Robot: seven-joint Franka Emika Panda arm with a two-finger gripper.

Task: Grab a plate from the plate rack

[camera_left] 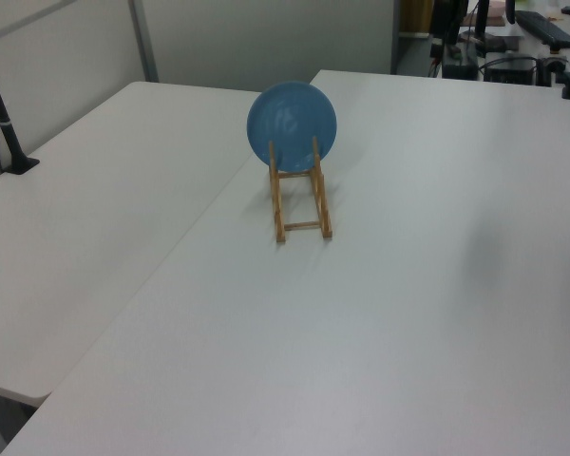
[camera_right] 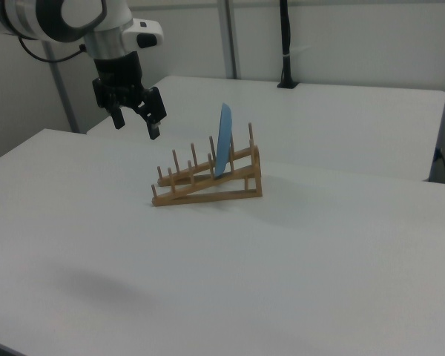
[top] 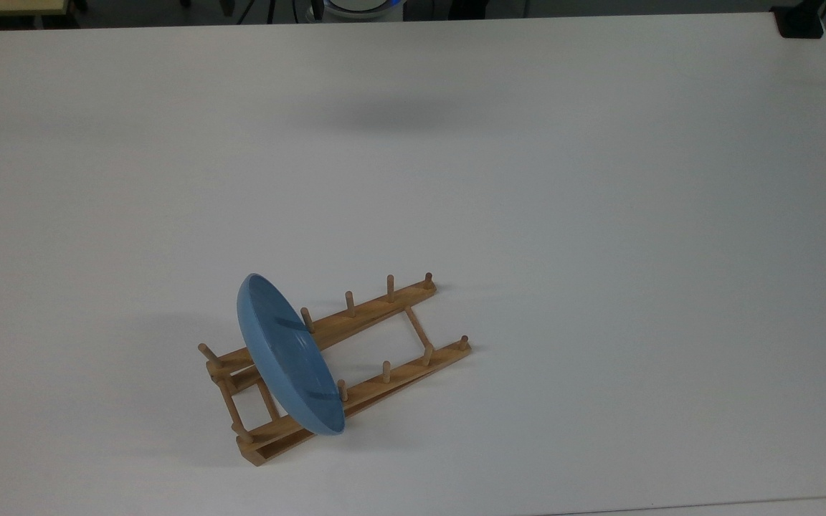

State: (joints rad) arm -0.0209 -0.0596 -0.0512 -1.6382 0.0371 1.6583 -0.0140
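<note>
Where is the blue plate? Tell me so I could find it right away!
Look at the big white table, then find the little wooden plate rack sitting on it. The plate stands on its edge between the pegs, near the rack's taller end in the right view. It is the only round, blue thing there; everything around it is brown wood or white.

The white table (top: 599, 215) lies bare all around the plate rack (top: 377, 344). The plate (top: 287, 358) stands on edge between pegs near the rack's raised end, its top rim free above. The 2 rails' other pegs stand unoccupied.
</note>
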